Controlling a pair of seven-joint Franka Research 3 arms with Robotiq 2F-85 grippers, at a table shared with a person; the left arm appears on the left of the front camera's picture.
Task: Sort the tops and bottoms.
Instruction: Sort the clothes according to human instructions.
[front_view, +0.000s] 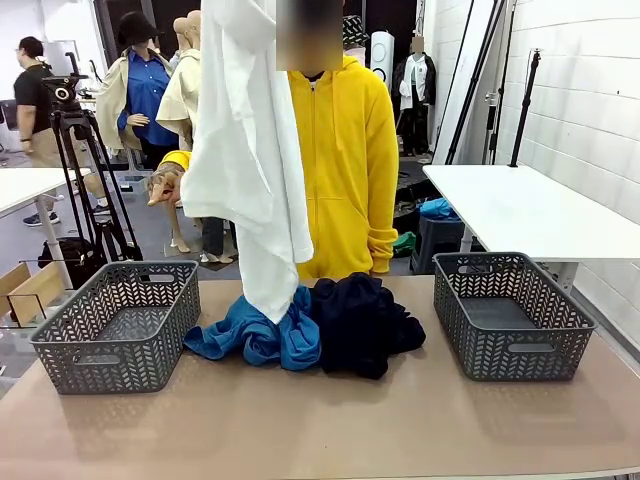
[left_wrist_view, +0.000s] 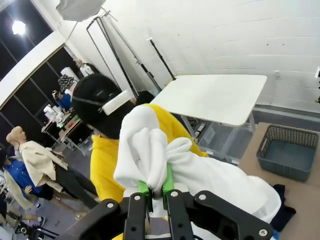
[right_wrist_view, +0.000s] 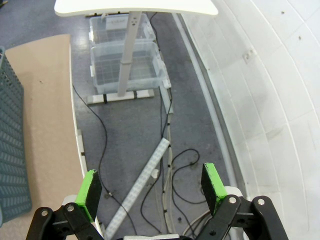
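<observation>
white top: upper end cut by top edge | blue top: partly behind it

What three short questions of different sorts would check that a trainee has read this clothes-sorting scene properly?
1. True or false: the left end effector is shut on the white top, which hangs high above the table.
2. Where does the blue top lie? A: in a basket. B: on the table, beside the dark bottoms. C: in the person's hand.
3. Fill the gap: the right end effector, over the floor beside the table, is ____ and holds nothing.

Key: 1 true; 2 B; 3 open.
</observation>
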